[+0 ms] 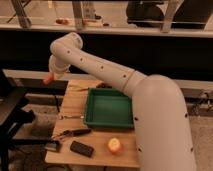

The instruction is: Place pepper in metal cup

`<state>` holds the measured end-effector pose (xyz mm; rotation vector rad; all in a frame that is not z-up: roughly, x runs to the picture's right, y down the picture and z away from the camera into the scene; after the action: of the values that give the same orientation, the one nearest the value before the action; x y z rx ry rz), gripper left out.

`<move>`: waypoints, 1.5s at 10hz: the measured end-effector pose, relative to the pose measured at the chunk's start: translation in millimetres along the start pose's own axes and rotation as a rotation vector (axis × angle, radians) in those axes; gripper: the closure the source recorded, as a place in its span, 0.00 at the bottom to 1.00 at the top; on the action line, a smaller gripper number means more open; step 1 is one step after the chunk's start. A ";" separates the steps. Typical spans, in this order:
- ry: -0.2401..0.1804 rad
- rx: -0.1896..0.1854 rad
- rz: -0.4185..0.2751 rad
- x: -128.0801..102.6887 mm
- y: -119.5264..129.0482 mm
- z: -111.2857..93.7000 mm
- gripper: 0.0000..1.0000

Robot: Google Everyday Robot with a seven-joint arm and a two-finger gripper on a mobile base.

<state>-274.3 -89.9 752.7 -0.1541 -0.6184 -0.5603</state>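
My gripper point(50, 76) hangs at the end of the white arm, in the air just past the back left corner of the wooden table point(75, 102). It is shut on a small red-orange pepper point(48, 79), which sticks out below it. A small dark grey shiny object point(52, 146), apparently the metal cup, sits at the front left corner of the table, well below and in front of the gripper. The gripper is mostly hidden by the arm's wrist.
A green tray point(109, 120) takes up the table's middle and right. A round yellow-orange fruit point(114, 145), a black flat block point(81, 148) and a dark-handled tool point(71, 133) lie along the front. A black chair point(12, 112) stands to the left.
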 end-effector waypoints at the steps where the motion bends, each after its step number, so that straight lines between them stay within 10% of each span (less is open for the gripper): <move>1: -0.006 0.002 -0.010 -3.9 -1.2 4.7 1.00; 6: 0.048 0.023 0.104 18.8 16.4 -8.2 1.00; 15: 0.298 0.119 0.458 129.8 177.3 -151.2 1.00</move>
<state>-14.7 -44.6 711.4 -0.0931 -0.3081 -0.0976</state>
